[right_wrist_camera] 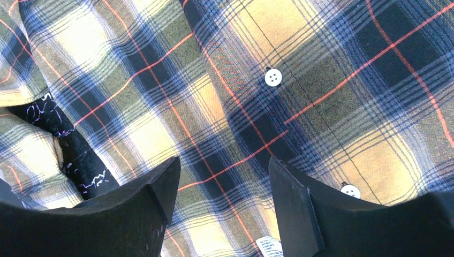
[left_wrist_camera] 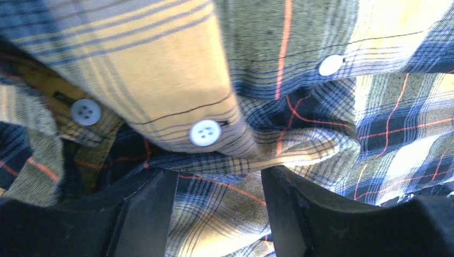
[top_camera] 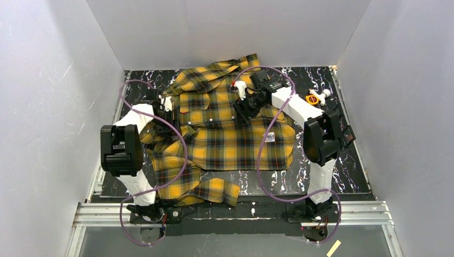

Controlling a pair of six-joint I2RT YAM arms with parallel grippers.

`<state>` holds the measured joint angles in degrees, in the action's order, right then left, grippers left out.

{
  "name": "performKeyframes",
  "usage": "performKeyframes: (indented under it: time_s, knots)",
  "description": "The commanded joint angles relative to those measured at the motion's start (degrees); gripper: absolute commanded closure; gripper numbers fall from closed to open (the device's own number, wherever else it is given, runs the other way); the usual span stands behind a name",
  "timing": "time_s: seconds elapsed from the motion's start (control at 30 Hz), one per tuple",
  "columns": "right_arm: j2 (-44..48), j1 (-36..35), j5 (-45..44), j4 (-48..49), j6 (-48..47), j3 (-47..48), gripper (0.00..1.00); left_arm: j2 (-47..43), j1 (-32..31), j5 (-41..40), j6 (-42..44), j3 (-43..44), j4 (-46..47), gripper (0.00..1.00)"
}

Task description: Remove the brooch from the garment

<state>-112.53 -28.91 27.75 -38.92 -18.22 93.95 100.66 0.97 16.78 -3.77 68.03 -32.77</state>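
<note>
We judge this the locating step: our left hand (left_wrist_camera: 217, 179) and right hand (right_wrist_camera: 225, 166) hang over the shirt (top_camera: 225, 134), both spread and empty. We see no brooch; next we must find it.

Your white-and-black left arm (top_camera: 122, 147) folds up along the table's left edge, its black two-finger left gripper (left_wrist_camera: 217, 174) pointing down, jaws spread. Your white-and-black right arm (top_camera: 321, 136) stretches toward the far edge's middle, its black right gripper (right_wrist_camera: 224, 163) likewise spread.
</note>
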Motion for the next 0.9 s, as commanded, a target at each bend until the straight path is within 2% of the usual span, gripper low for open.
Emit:
performKeyframes:
  time_s: [0.0, 0.17, 0.47, 0.7, 0.77, 0.87]
  knots:
    - [1.2, -0.2, 0.7, 0.0, -1.5, 2.0, 0.30, -3.1, -2.9, -1.5, -0.8, -1.6, 1.1, 0.46]
    - [1.1, -0.2, 1.3, 0.2, -1.9, 2.6, 0.30, -4.0, -3.1, -1.1, -1.7, -2.5, 0.1, 0.54]
    - [2.2, -0.2, 2.5, 1.2, -2.1, 1.1, 0.30, -11.9, -4.9, 2.9, -0.4, -0.1, -4.0, 0.70]
    - [2.7, -0.2, 3.2, 1.7, -1.8, 0.1, 0.32, -13.9, -5.2, 0.8, 0.7, 0.7, -7.3, 0.85]
    - [2.9, -0.2, 3.4, 1.8, -1.7, -0.1, 0.32, -13.8, -5.2, 0.3, 1.2, 0.4, -7.7, 0.85]
    - [3.1, -0.2, 3.5, 1.8, -1.6, -0.3, 0.32, -13.9, -5.2, 0.1, 1.5, -0.2, -7.8, 0.79]
